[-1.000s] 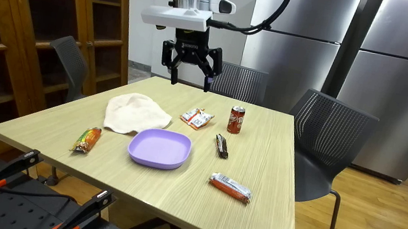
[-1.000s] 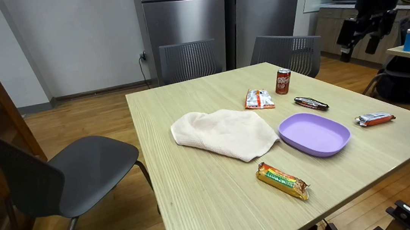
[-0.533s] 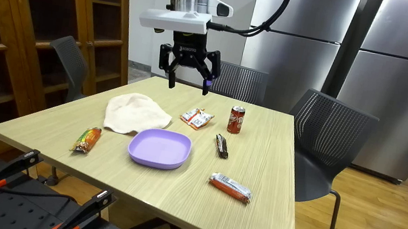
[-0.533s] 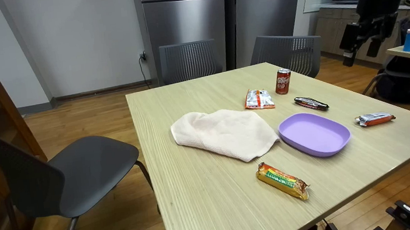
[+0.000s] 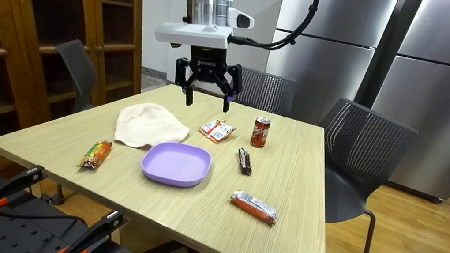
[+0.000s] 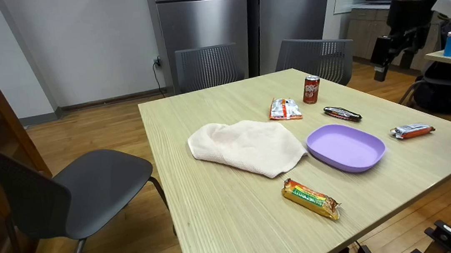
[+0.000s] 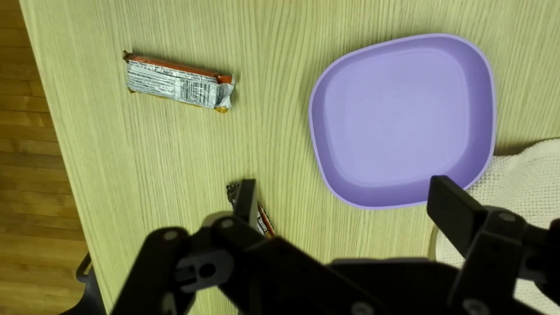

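Pincer [image 5: 207, 105]: black, jaws spread wide and holding nothing, above the pale wood-grain table [image 5: 297, 177], upper middle of an exterior view.
Lavender dish [image 7: 398, 118]: smooth rounded square with a raised wall, its flat bottom bare, upper right of the wrist view.
Dark wrapped bar [image 7: 265, 223]: slim glossy wrapper, partly hidden by the pincer, lower middle of that view.
Silver-and-orange bar [image 7: 179, 83]: crimped wrapper with a barcode, upper left there.
Cloth [image 7: 536, 183]: cream, coarsely woven, rumpled, reaching the lavender dish's rim at lower right.
Dr Pepper can [image 5: 260, 132]: upright red metal cylinder, right of centre in an exterior view.
Snack packet [image 5: 216, 132]: crinkled, silver-and-orange, left of the can.
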Tool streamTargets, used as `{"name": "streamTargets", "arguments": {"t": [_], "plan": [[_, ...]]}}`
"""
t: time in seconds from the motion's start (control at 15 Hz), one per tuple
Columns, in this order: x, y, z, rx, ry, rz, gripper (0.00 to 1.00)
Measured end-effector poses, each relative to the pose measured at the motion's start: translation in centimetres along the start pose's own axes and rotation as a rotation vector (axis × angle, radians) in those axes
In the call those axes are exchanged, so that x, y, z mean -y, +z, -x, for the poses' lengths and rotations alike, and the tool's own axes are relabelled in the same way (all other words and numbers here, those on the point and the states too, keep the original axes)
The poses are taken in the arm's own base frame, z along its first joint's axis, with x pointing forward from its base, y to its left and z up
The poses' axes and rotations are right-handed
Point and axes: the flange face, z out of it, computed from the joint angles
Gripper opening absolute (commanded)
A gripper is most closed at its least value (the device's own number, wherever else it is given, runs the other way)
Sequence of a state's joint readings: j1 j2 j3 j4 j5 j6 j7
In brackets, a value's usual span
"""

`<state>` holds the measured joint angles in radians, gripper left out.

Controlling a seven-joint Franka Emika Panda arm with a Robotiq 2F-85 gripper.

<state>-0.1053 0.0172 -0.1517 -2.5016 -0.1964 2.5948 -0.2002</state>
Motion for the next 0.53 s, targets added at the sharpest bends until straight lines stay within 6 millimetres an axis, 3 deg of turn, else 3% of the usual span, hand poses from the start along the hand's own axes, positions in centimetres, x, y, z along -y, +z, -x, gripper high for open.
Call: {"name": "streamTargets", "arguments": {"t": [0.53], "plan": [[-0.6,3.5,-2.6,-0.012,0.003,0.013,1.0]]}}
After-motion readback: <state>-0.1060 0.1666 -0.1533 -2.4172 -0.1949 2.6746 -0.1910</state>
